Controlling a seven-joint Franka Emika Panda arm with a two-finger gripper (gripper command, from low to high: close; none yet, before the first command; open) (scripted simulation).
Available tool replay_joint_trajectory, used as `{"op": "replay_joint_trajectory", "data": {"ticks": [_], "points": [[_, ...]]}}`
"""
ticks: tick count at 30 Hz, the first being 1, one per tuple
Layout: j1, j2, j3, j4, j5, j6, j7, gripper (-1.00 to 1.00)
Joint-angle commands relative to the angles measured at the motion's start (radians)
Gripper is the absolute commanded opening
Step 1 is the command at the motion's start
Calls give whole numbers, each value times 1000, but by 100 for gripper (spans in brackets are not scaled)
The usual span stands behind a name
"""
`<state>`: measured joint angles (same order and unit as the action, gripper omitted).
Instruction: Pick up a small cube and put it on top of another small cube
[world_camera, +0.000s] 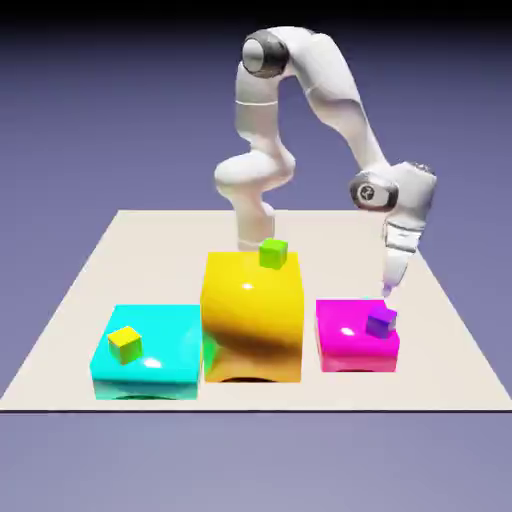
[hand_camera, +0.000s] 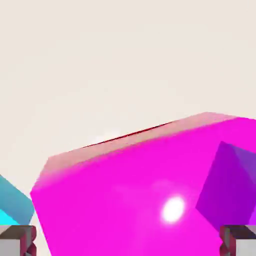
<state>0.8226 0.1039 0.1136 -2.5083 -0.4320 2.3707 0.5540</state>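
Note:
My gripper (world_camera: 388, 287) hangs just behind the magenta block (world_camera: 357, 335), pointing down, close above the small purple cube (world_camera: 380, 322) on that block's right side. In the hand view the gripper (hand_camera: 128, 245) is open: its fingertips (hand_camera: 17, 241) sit wide apart in the bottom corners with nothing held between them. The magenta block (hand_camera: 125, 200) fills the lower half there, with the purple cube (hand_camera: 230, 187) at its right. A cyan-blue corner, seemingly the small cube (hand_camera: 12, 205), shows at the lower left, cut off by the frame. This small cube is hidden in the exterior view.
A tall yellow block (world_camera: 252, 315) carries a small green cube (world_camera: 273, 253). A large cyan block (world_camera: 147, 352) at the exterior view's left carries a small yellow cube (world_camera: 125, 344). All three blocks stand in a row near the beige table's (world_camera: 130, 250) front edge.

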Motion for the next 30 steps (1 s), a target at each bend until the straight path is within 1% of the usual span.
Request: {"op": "replay_joint_trajectory", "data": {"ticks": [1, 4, 7, 9, 13, 14, 15, 18, 20, 30], "points": [[30, 31, 8, 12, -26, -35, -9, 0], [131, 120, 39, 41, -115, -146, -38, 0], [188, 179, 94, 39, -242, -270, -67, 0], [185, 178, 100, 34, -256, -279, -68, 0], [170, 314, 26, 18, -397, -149, 27, 0], [170, 314, 26, 18, -397, -149, 27, -100], [170, 314, 26, 18, -397, -149, 27, -100], [182, 206, 85, 31, -284, -253, -49, -100], [189, 177, 129, 32, -212, -298, -67, -100], [-173, -112, 96, 111, -12, -641, -203, -100]]}}
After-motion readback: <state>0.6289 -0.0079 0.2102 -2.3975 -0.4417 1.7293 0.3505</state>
